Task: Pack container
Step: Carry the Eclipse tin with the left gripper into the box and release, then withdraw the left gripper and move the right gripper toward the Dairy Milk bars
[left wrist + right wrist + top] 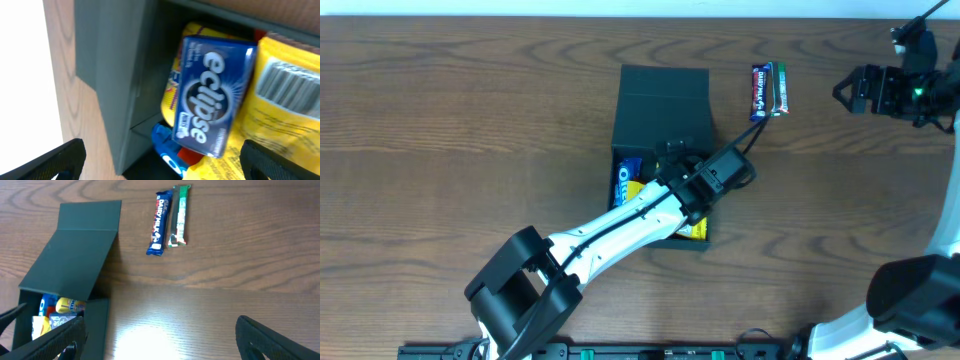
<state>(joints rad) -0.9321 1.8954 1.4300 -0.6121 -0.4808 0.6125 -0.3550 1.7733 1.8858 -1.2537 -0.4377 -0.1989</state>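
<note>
Midway along the bench [470, 120], the container [663, 95] sits flap open, left pincer [678, 150] spread wide over the eclipse pack [212, 95] inside; two bars [769, 90] lie near; right pincer [842, 92], also wide, hangs well apart.

Left arm [620, 222] blocks the packet-crowded container [663, 95] opening.

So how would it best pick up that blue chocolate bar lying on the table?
Probably from straight above, pinching across the narrow width of the blue bar near the end that pokes past the green bar. It lies flat, and the green one hugs its side elsewhere.
</note>
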